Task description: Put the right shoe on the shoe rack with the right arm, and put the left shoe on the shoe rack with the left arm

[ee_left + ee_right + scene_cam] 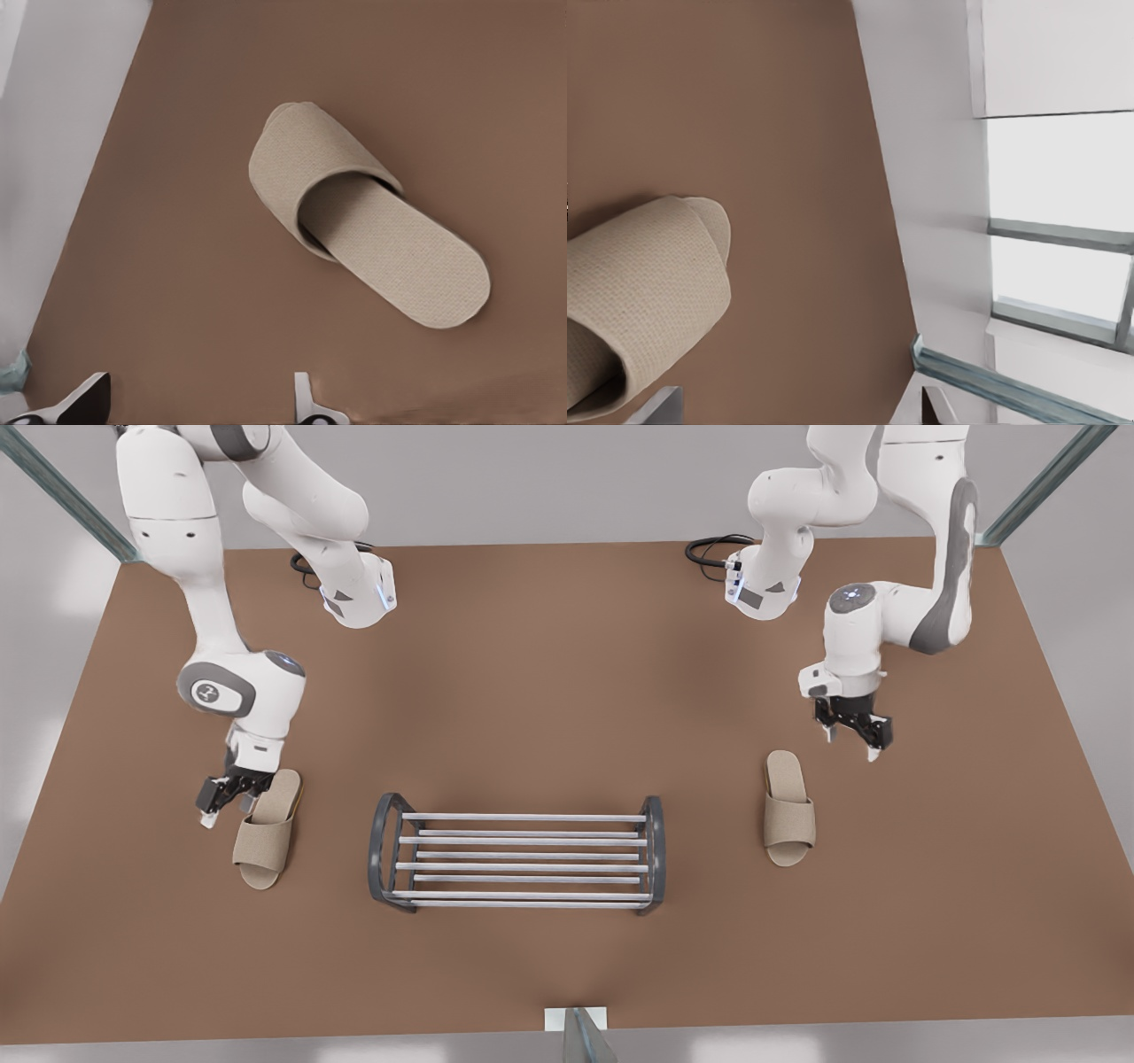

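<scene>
Misgrips are the danger: right end effector (226,808), released, hovers clear of the right shoe's (266,831) edge; left end effector (852,744), released, hovers off-centre near the left shoe (788,808). The rack (518,855) lies between the shoes.

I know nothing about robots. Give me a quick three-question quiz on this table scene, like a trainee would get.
1. True or false: the right shoe or the left shoe already lies on the shoe rack.
2. Which pincer is closer to its shoe? A) the right pincer B) the left pincer
3. Fill in: both pincers are ___ (open or shut).

Key: 1 false, both lie on the table beside it; 2 B; 3 open.
</scene>
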